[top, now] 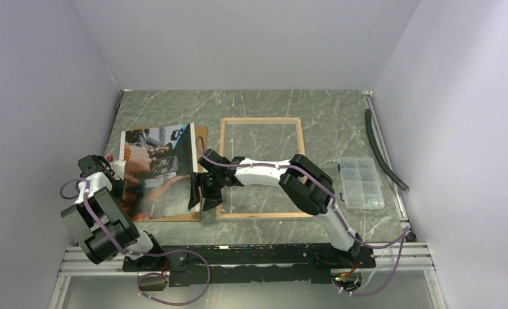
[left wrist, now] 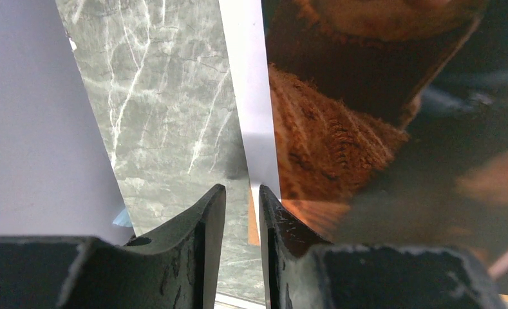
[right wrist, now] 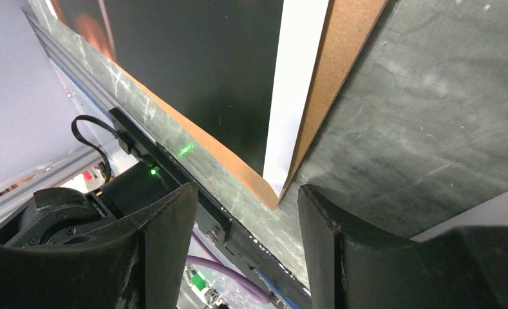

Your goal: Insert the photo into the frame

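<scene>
Left of frame [top: 262, 120], photo [top: 158, 164] lies on backing board [right wrist: 348, 38], left gripper [left wrist: 241, 190] jaws narrowly apart at its edge, right gripper [right wrist: 246, 188] jaws wide, straddling its corner.

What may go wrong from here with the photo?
1. The right gripper straddles the corner where the glossy dark rectangular photo lies on the plain brown backing board; it may pinch both together.
2. The left gripper meets only the photo's thin white border; the print may slip or crease.
</scene>
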`<action>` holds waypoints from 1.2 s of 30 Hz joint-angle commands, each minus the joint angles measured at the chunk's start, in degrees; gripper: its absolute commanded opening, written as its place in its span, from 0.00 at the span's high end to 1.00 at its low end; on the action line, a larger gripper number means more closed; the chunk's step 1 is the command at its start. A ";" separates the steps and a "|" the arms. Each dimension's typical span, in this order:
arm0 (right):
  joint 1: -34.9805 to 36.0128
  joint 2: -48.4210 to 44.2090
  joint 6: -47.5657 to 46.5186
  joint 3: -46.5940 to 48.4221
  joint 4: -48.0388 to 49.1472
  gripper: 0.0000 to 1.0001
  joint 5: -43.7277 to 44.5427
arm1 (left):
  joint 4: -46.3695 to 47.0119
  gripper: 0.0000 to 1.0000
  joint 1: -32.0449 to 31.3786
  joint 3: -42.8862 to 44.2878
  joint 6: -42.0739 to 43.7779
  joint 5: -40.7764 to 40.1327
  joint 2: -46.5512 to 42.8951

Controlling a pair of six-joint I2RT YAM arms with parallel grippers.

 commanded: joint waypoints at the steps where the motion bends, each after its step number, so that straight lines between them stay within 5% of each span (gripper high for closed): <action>1: 0.65 1.11 -1.21 3.25 -2.05 0.38 1.61 | 0.20 0.69 -0.16 -1.02 0.95 2.43 -0.63; 36: 0.14 -1.49 4.81 -1.89 7.54 0.50 -0.80 | 0.62 0.74 -0.17 -1.73 1.38 2.43 -1.05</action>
